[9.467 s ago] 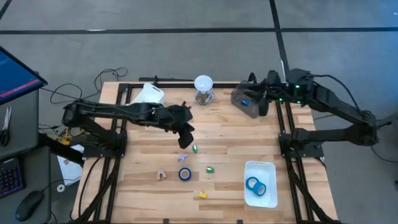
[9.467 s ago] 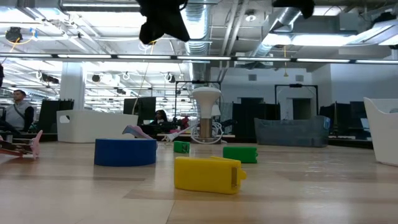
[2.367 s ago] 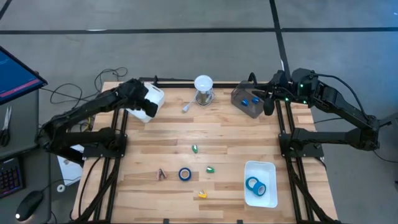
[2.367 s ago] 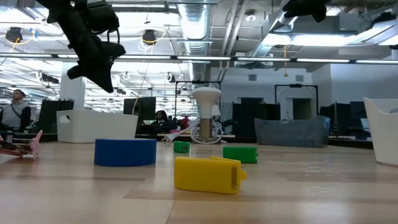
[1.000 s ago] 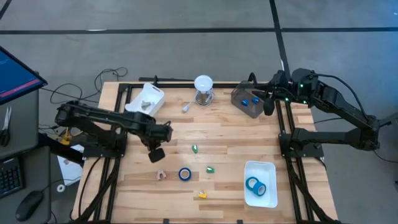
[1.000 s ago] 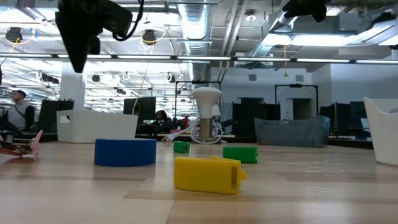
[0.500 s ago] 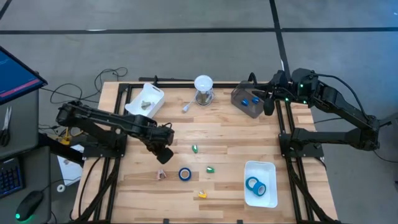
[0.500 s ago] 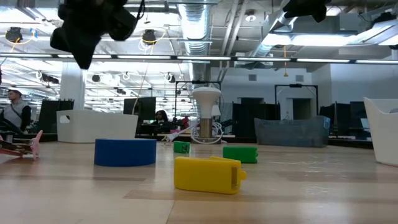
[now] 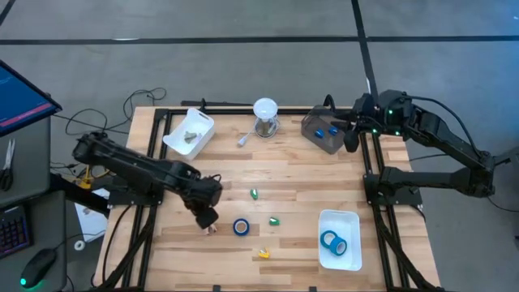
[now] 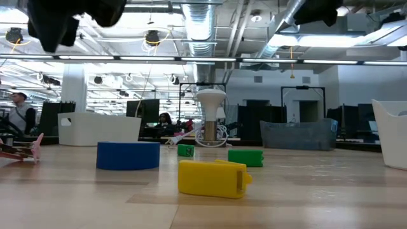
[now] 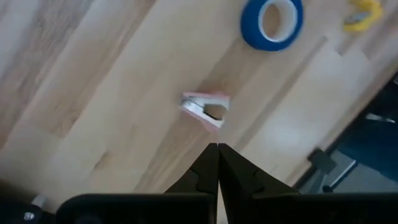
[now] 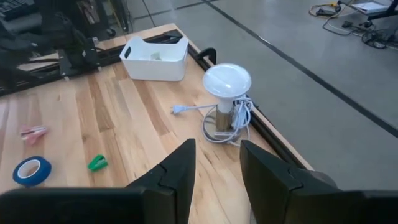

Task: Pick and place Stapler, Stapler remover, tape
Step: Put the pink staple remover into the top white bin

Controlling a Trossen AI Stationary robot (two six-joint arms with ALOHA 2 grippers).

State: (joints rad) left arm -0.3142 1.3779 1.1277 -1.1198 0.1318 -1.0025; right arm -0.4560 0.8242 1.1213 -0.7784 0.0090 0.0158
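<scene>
Pink-handled stapler remover [image 9: 212, 229] lay on the bare wood at lower centre-left of the high view, with the left hand [image 9: 208, 217] directly over it and just above. Half a second before, that hand sat a little higher in the frame and to the right; a second before, higher again; over two seconds back it was up at the white tray [image 9: 189, 133] in the upper left. So the left arm had finished a trip to the tray and swung back down to the loose items. Judged from that, the remover was the next pick.

Left wrist view showed the left hand's fingers pressed together, holding nothing, tips aimed at the remover [image 11: 206, 109], which lay just ahead of them and apart from them. The fingers would need to spread before any grasp.

One blue tape roll [image 9: 241, 227] rested just right of the remover in the high view, not touching it. Another tape roll [image 9: 331, 241] lay inside the white tray [image 9: 350, 219] at lower right. Small green [image 9: 274, 220] and yellow [image 9: 263, 253] pieces sat nearby on the bench [image 9: 308, 186].

Right hand [image 9: 350, 136] waited at upper right by the grey bin [image 9: 310, 130], only slightly shifted across the frames, fingers parted and empty in its wrist view.
</scene>
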